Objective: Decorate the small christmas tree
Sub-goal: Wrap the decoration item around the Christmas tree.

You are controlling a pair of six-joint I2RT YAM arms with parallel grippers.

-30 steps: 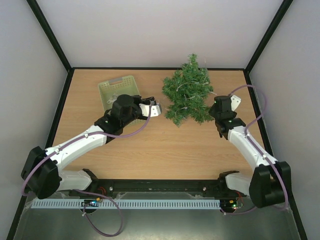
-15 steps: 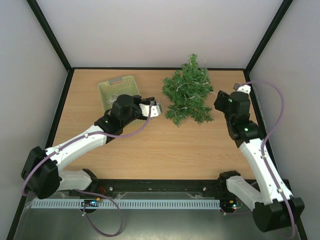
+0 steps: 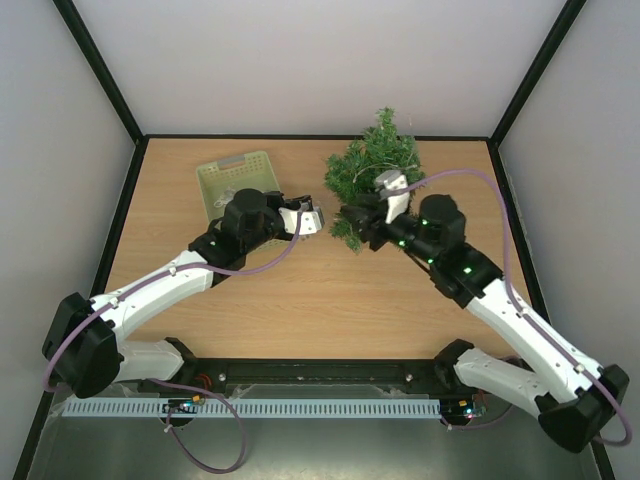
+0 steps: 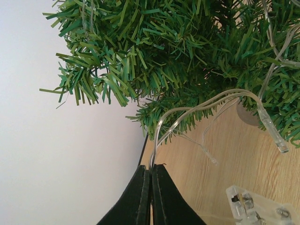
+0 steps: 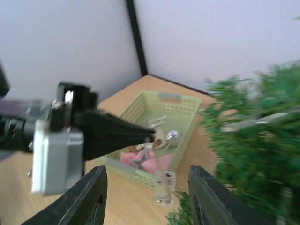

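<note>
The small christmas tree [image 3: 378,180] stands at the back of the table, with a clear string of lights [image 4: 206,105] draped through its branches [image 4: 187,56]. My left gripper [image 4: 151,174] is shut on that string's wire just left of the tree [image 3: 312,218]. The string's clear battery box [image 5: 164,185] hangs below those jaws. My right gripper [image 5: 150,199] is open with nothing between its fingers. It reaches across the tree's front [image 3: 352,222] and points at the left gripper [image 5: 149,137].
A pale green basket [image 3: 238,180] sits left of the tree and holds pink pieces, a silver ball [image 5: 171,136] and other ornaments. Black frame edges and white walls close in the table at the back and sides.
My right arm has swung from the tree's right side across its front, now pointing left, and its jaws have narrowed. The left arm has not moved.
</note>
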